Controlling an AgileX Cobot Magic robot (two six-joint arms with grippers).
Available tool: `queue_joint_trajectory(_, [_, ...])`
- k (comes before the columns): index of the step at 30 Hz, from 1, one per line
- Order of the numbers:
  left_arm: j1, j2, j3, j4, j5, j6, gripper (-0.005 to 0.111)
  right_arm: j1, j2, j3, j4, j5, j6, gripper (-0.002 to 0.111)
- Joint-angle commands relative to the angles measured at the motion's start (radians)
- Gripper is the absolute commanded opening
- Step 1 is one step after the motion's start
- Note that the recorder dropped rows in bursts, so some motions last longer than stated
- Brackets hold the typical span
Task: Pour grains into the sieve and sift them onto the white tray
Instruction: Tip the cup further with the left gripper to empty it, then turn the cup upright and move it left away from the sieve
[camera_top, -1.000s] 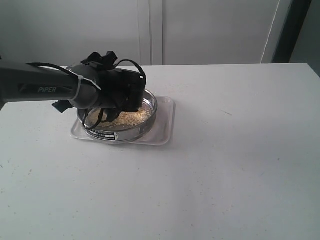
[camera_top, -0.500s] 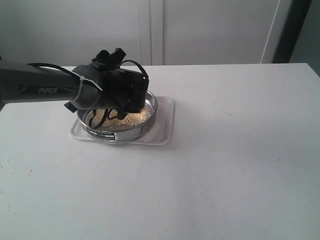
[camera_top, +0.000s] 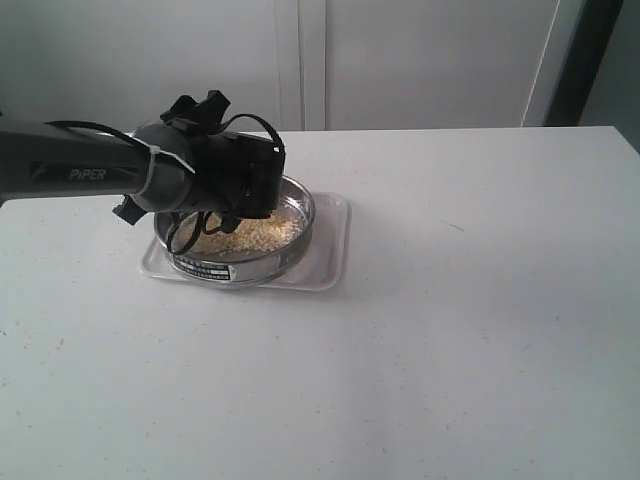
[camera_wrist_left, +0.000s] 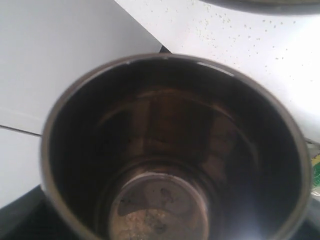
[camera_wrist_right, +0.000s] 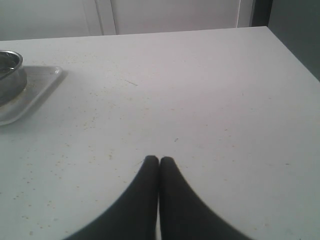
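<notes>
The sieve (camera_top: 268, 262), a shallow steel ring with a label plate on its side, sits on the white tray (camera_top: 328, 250). Pale yellow grains (camera_top: 262, 233) cover its mesh. My left gripper (camera_top: 245, 185) hangs over the sieve's left half, shut on a small steel cup (camera_wrist_left: 165, 150). The left wrist view looks straight into the cup: dark walls and only a thin residue of grains (camera_wrist_left: 145, 220) at the bottom. In the exterior view the wrist hides the cup. My right gripper (camera_wrist_right: 159, 160) is shut and empty, low over the bare table and far from the tray (camera_wrist_right: 37, 87) and sieve (camera_wrist_right: 12, 75).
Everything stands on a white table (camera_top: 450, 320), and its surface is dotted with stray granules (camera_wrist_right: 65, 155) near the tray. Behind the table is a pale wall (camera_top: 420, 60). The right arm is out of the exterior view.
The left wrist rocked over the sieve: it shifted a little right and up, then came back left. The sieve, the tray and the grains stay where they were.
</notes>
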Motion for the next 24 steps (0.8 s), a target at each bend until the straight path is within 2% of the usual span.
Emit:
queue_joint_trajectory(1, [0.0, -0.01, -0.005, -0.011, 0.043, -0.016, 0.0, -0.001, -0.005, 0.005, 0.0, -0.015, -0.002, 0.0])
queue_joint_trajectory(5, [-0.006, -0.01, -0.005, -0.009, 0.047, -0.115, 0.0, -0.001, -0.005, 0.005, 0.0, -0.015, -0.002, 0.0])
queue_joint_trajectory(17, [-0.006, -0.01, -0.005, -0.009, 0.049, -0.614, 0.0, -0.001, -0.005, 0.005, 0.0, -0.015, -0.002, 0.0])
queue_joint_trajectory(19, [-0.006, -0.021, -0.005, -0.037, 0.026, -0.644, 0.0, -0.001, -0.005, 0.005, 0.0, -0.015, -0.002, 0.0])
queue_joint_trajectory(21, [-0.004, -0.05, -0.005, -0.132, -0.046, -0.662, 0.0, -0.001, -0.005, 0.005, 0.0, -0.015, -0.002, 0.0])
queue_joint_trajectory(24, [0.039, -0.12, -0.005, -0.311, -0.156, -0.675, 0.0, -0.001, -0.005, 0.005, 0.0, -0.015, -0.002, 0.0])
